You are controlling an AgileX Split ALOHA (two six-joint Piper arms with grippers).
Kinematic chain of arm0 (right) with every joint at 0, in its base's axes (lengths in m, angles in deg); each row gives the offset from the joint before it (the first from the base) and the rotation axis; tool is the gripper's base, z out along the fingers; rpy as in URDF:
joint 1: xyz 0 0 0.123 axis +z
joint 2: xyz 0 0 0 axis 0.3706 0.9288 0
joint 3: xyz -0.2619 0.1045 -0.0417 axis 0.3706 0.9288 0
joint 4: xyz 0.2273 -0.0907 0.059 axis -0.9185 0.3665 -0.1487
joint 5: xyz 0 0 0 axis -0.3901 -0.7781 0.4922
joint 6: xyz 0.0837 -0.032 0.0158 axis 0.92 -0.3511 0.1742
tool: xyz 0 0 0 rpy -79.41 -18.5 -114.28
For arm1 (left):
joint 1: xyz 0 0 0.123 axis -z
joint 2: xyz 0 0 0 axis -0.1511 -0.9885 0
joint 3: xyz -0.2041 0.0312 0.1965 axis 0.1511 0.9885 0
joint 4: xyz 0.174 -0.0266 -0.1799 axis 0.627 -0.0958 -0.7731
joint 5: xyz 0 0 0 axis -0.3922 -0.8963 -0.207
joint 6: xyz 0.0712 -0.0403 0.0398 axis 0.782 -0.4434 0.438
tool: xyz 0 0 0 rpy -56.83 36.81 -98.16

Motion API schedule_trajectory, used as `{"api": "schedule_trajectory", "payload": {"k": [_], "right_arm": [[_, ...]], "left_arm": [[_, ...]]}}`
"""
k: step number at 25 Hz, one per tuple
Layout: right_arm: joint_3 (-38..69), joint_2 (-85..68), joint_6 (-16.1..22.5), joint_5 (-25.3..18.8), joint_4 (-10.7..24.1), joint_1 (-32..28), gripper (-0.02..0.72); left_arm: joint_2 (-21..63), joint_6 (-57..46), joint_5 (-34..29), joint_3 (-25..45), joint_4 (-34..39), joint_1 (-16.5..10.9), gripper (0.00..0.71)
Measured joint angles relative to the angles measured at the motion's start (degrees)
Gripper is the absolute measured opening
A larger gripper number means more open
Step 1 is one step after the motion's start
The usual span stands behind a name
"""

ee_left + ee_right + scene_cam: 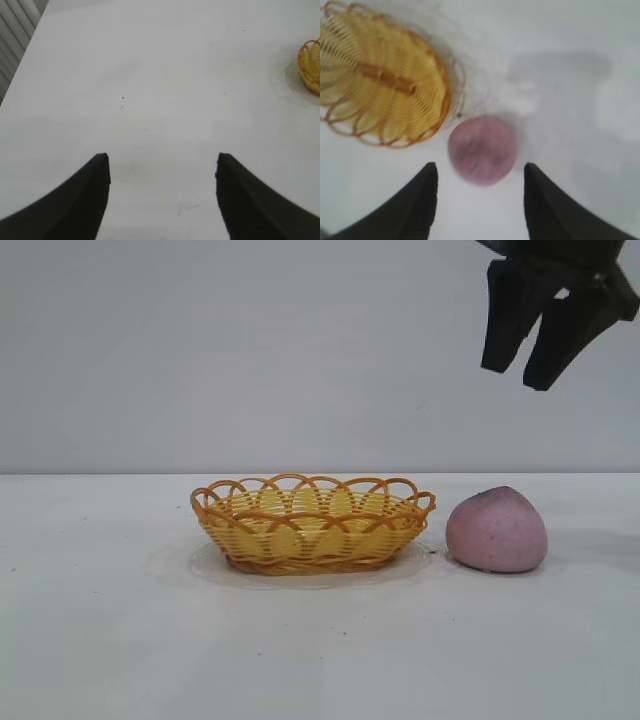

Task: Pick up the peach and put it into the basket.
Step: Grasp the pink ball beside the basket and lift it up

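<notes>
The dusty-pink peach [497, 531] rests on the white table just right of the yellow basket [312, 523], close to its orange looped rim but apart from it. My right gripper [520, 375] hangs open high above the peach, well clear of it. In the right wrist view the peach [482, 149] lies on the table below and just ahead of the open right gripper [480, 172], with the basket [380, 85] beside it. My left gripper [162, 162] is open over bare table, far from the basket [311, 65], and does not appear in the exterior view.
The white table [120, 620] stretches out in front of and to the left of the basket. A pale wall stands behind. A ribbed white surface [17, 25] lies beyond the table's edge in the left wrist view.
</notes>
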Motion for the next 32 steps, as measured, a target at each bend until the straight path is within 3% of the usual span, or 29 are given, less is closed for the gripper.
{"api": "schedule_trajectory", "payload": {"k": [6,12,17,29,32], "right_arm": [[0.0,0.0,9.93,-1.0,2.42,0.0,0.342],[0.0,0.57,14.59,-1.04,8.29,3.74,0.342],[0.0,2.51,16.55,1.21,11.92,9.67,0.342],[0.0,11.03,17.43,3.73,13.45,10.05,0.342],[0.0,12.33,17.09,3.96,13.84,10.05,0.179]], "left_arm": [[0.0,0.0,0.0,0.0,0.0,0.0,0.407],[0.0,0.0,0.0,0.0,0.0,0.0,0.407],[0.0,0.0,0.0,0.0,0.0,0.0,0.407],[0.0,0.0,0.0,0.0,0.0,0.0,0.407],[0.0,0.0,0.0,0.0,0.0,0.0,0.407]]}}
